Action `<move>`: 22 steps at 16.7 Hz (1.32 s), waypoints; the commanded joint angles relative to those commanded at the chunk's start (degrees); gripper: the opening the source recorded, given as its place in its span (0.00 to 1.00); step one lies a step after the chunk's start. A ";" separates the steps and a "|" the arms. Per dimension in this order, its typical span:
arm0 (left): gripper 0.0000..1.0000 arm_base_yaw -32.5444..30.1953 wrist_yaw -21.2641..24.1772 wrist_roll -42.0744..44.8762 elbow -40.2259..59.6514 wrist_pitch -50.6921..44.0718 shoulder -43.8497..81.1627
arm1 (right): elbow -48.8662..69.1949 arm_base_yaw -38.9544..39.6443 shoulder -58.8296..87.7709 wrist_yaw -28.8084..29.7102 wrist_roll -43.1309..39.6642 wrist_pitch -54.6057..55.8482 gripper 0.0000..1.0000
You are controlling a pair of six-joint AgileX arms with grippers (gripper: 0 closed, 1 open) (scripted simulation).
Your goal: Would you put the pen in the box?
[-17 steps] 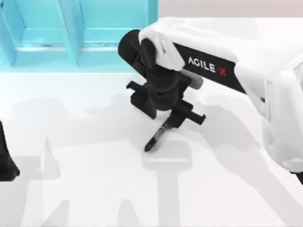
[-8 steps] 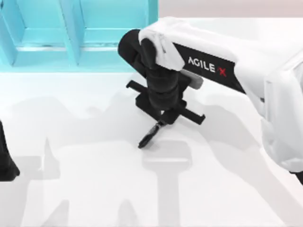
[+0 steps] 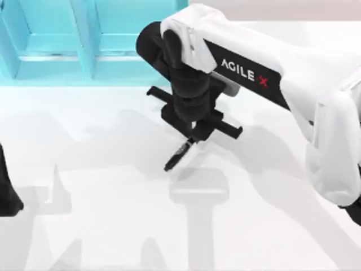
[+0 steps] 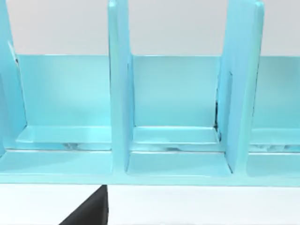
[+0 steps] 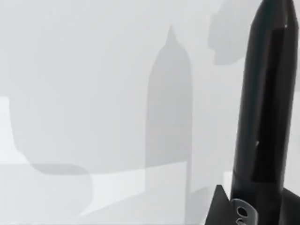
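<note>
The slim black pen point(image 3: 177, 156) hangs tilted above the white table, its upper end clamped in my right gripper point(image 3: 194, 139), which is shut on it. From the right wrist camera the pen point(image 5: 265, 103) stands long and dark between the fingers, over bare table. The light turquoise box point(image 3: 67, 80) with upright dividers sits at the back left, a little beyond and left of the gripper. My left arm point(image 3: 7, 192) is parked at the left edge, and its wrist camera looks into the box point(image 4: 119, 93) compartments.
The white table point(image 3: 113, 226) stretches wide in front of the box, crossed by arm shadows. The right arm's white body point(image 3: 316, 101) spans the right side of the table. A dark part of the left gripper point(image 4: 89, 213) edges into the left wrist view.
My right gripper has carried the pen a little toward the back and left, closer to the box. The left arm has stayed still.
</note>
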 joint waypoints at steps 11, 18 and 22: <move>1.00 0.00 0.00 0.00 0.00 0.00 0.00 | 30.26 -0.39 6.19 0.50 -0.20 -23.44 0.00; 1.00 0.00 0.00 0.00 0.00 0.00 0.00 | 28.27 -2.17 4.77 0.53 -0.59 -22.75 0.00; 1.00 0.00 0.00 0.00 0.00 0.00 0.00 | 18.71 -13.21 -1.56 0.74 -2.84 -19.71 0.00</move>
